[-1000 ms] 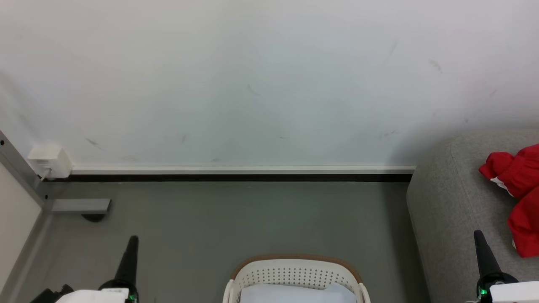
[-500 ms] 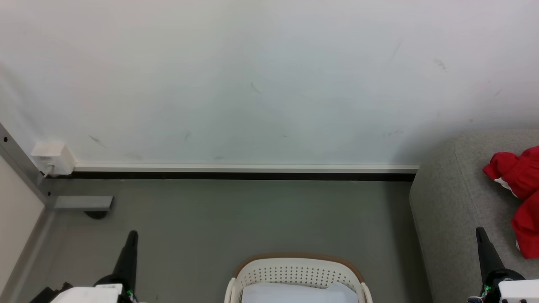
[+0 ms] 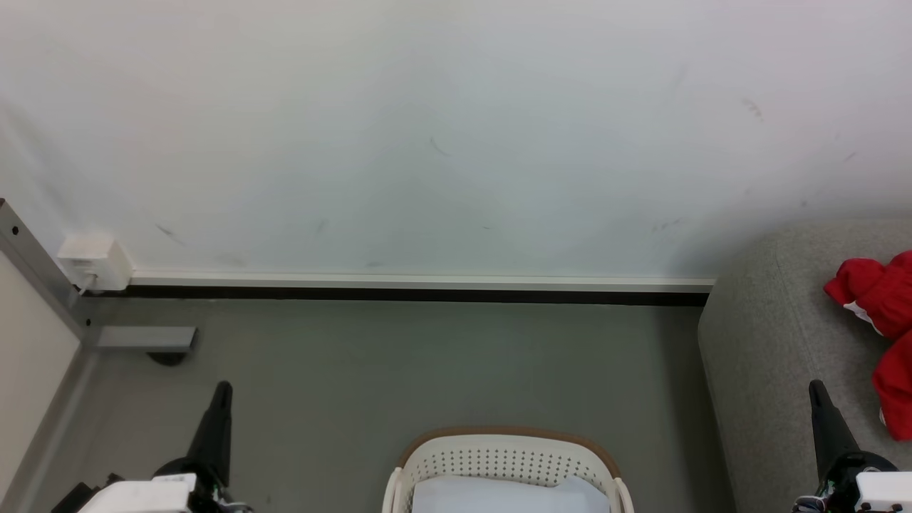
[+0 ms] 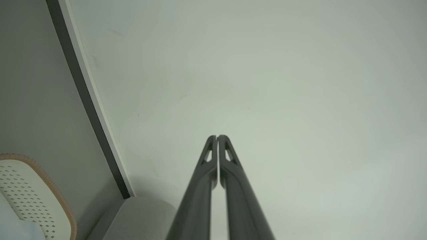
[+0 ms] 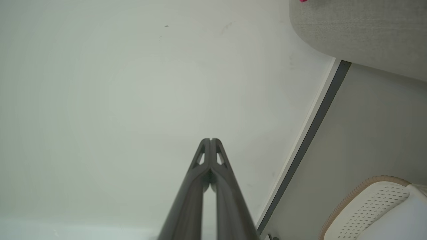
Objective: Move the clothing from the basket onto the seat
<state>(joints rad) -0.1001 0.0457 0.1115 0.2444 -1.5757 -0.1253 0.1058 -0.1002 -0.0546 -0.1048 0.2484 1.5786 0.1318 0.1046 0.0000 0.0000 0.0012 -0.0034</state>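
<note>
On the grey seat [image 3: 769, 356] at far right: bunched-up red clothing [image 3: 880, 313] with a bit of white trim, cut off by the frame edge. Well apart from the tan-rimmed basket [image 3: 506, 463], down on the floor [image 3: 427, 356] at bottom middle, with something pale [image 3: 499, 495] lying inside. Left end effector [image 4: 217, 137] closed, 2 dark fingers pressed together, empty, pointing at the wall [image 3: 427, 142]. Same deal for the right end effector [image 5: 210, 140], over near the seat.
</note>
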